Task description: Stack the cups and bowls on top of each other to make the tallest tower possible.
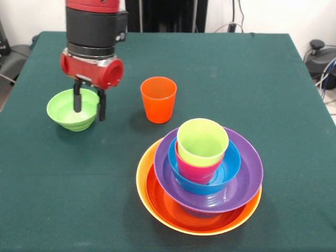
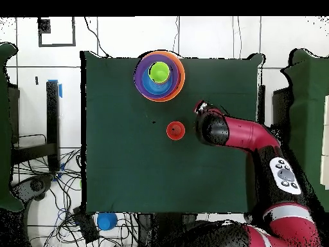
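Note:
The small green bowl [image 1: 65,110] sits upright on the table at the left. My gripper [image 1: 89,114] is open and is still above the bowl, its fingers not yet around the rim. The orange cup [image 1: 158,98] stands upright to the right of it, apart from it. The tower [image 1: 202,173] at front right is nested: yellow-orange bowl [image 1: 140,173], red-orange bowl [image 1: 157,202], purple bowl [image 1: 247,173], blue bowl [image 1: 231,168], pinkish red cup [image 1: 194,170] and lime green cup [image 1: 202,142] on top. Overhead, the arm [image 2: 222,130] hides the green bowl; tower [image 2: 159,75] and orange cup [image 2: 175,130] show.
The green table cloth [image 1: 252,79] covers the whole table. A blue round object [image 2: 106,220] lies off the table among cables on the floor. Cables and dark equipment [image 1: 317,58] sit beyond the table's right edge.

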